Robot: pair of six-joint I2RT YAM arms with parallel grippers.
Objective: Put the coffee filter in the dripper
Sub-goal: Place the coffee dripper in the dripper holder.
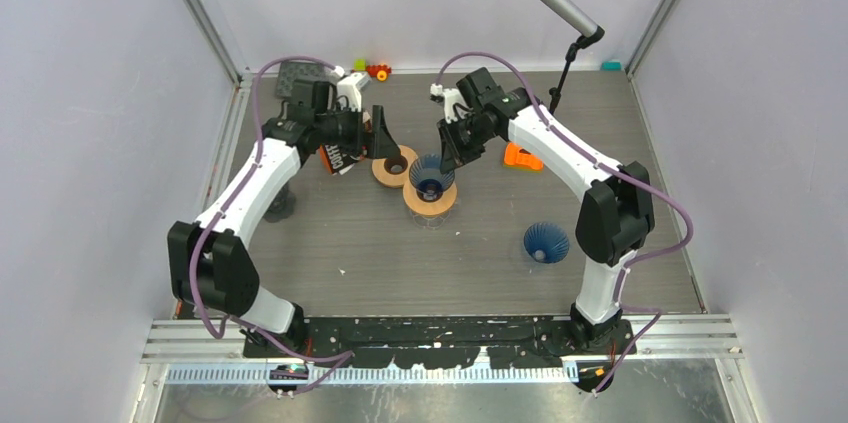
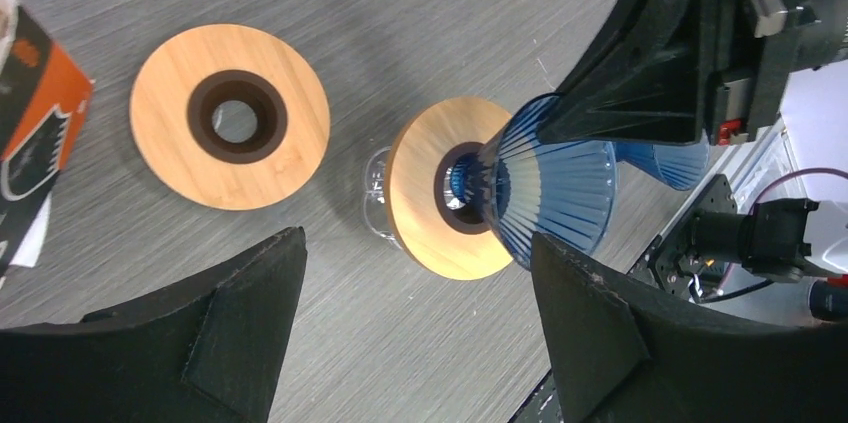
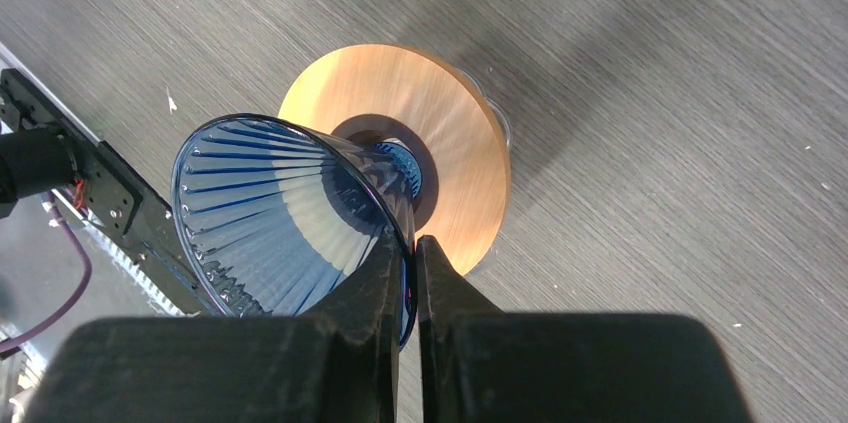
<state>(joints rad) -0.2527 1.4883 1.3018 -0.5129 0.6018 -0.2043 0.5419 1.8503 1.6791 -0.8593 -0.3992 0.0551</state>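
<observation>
The right claw (image 3: 413, 253) is pressed nearly together, pinching the thin rim wall of the coffee filter (image 3: 280, 213), one finger inside the mouth and one outside. The filter is a translucent blue cone with fine ribs running from rim to tip. Straight below the claw's tips, its narrow end goes down into the dark collar of the dripper (image 3: 465, 158). Whether it is fully seated I cannot tell. The dripper is a flat round disc of pale wood with a centre hole, resting on a clear glass piece.

The right arm rises from its base, bends at a black elbow, and reaches forward and to the left, its wrist tipped down over the filter.

The left claw (image 2: 415, 248) is spread wide and holds nothing. Its two black, wedge-shaped fingers (image 2: 250, 313) stand apart, and the dripper and filter show between them from the wrist view. The left arm reaches forward and swings right, with the claw hovering just left of the filter.

A second wooden ring (image 2: 165, 133) lies flat under the left claw, beside the dripper but not touching it. An orange and black packet (image 2: 30, 113) sits further left. A second blue cone (image 1: 546, 241) rests mouth up, well apart behind the right claw, near that arm's elbow. The table (image 3: 650, 143) is grey with a fine wood grain.
</observation>
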